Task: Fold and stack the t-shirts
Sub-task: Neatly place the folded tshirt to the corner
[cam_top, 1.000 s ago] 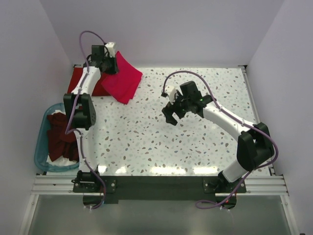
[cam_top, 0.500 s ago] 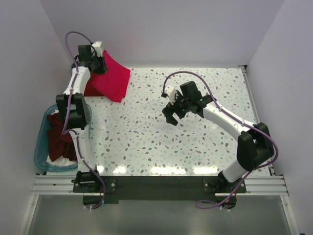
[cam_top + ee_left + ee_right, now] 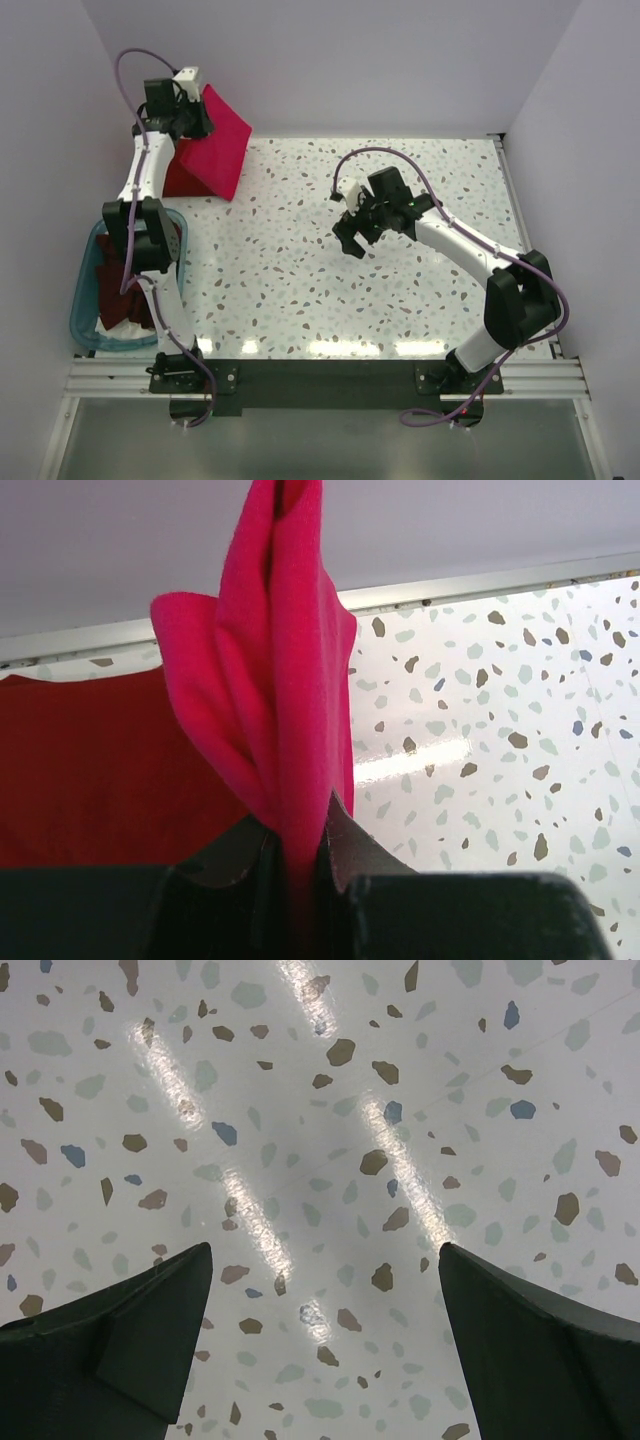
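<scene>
Lower left of the overhead view: a translucent blue tub (image 3: 78,310) holds crumpled maroon shirts (image 3: 115,292), partly hidden by the left arm crossing over it. The arm reaches to the upper left corner, where the left gripper (image 3: 192,116) is raised and pinches a pink shirt (image 3: 222,152) that hangs as a folded sheet sloping down to the table (image 3: 400,300). A red shirt (image 3: 183,180) lies flat under it by the back wall. In the left wrist view the jaws (image 3: 300,852) clamp a bunched fold of the pink shirt (image 3: 280,680), with the red shirt (image 3: 100,770) at left. Centre right, the right gripper (image 3: 350,238) hovers over bare speckled table, jaws spread wide, holding nothing; its wrist view shows both fingers (image 3: 110,1350) far apart
</scene>
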